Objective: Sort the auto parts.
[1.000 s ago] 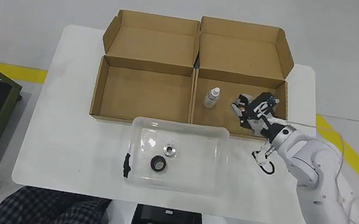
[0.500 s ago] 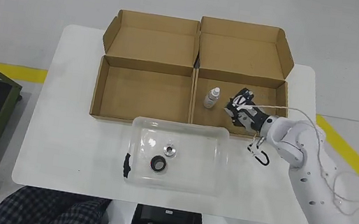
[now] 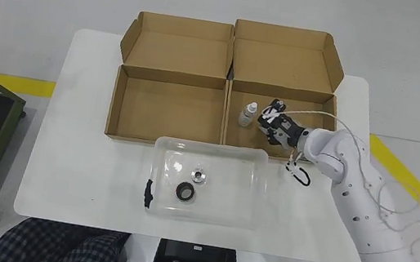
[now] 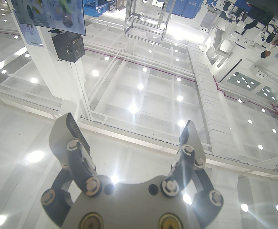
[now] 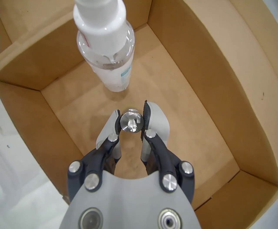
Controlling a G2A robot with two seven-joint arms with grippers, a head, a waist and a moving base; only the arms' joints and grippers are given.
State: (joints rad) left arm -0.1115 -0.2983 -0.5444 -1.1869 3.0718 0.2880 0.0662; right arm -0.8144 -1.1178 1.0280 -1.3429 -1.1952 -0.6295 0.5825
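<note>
Nearest the robot: clear plastic tub (image 3: 233,193) on the white table (image 3: 86,128), just in front of the two cardboard boxes. Two loose parts lie in it: a black ring (image 3: 185,192) toward the near side, and a small silver round part (image 3: 199,175) just beyond it, close together but apart. A faint clear shape sits farther left in the tub; it is too pale to identify.

Left gripper (image 4: 128,134): raised and pointing at the ceiling, jaws spread wide.

Next out: right gripper (image 3: 271,122) (image 5: 131,117) reaches down over the right box (image 3: 281,99) (image 5: 195,65), toward its left half. Its jaws are clamped on a small silver disc-shaped part (image 5: 130,125) with a stub at its centre, pinched between the ribbed pads by its rim. The part is over the box floor; whether it touches the cardboard, I cannot tell.

Just beyond the gripper: a small clear bottle (image 3: 247,114) (image 5: 106,43) with a white cap, standing upright on the floor of the same box near its left wall. Bottle and gripper are close but not touching.

Left box (image 3: 167,112) adjoins the right one, sharing a side. Both lids are folded open toward the far edge of the table.
</note>
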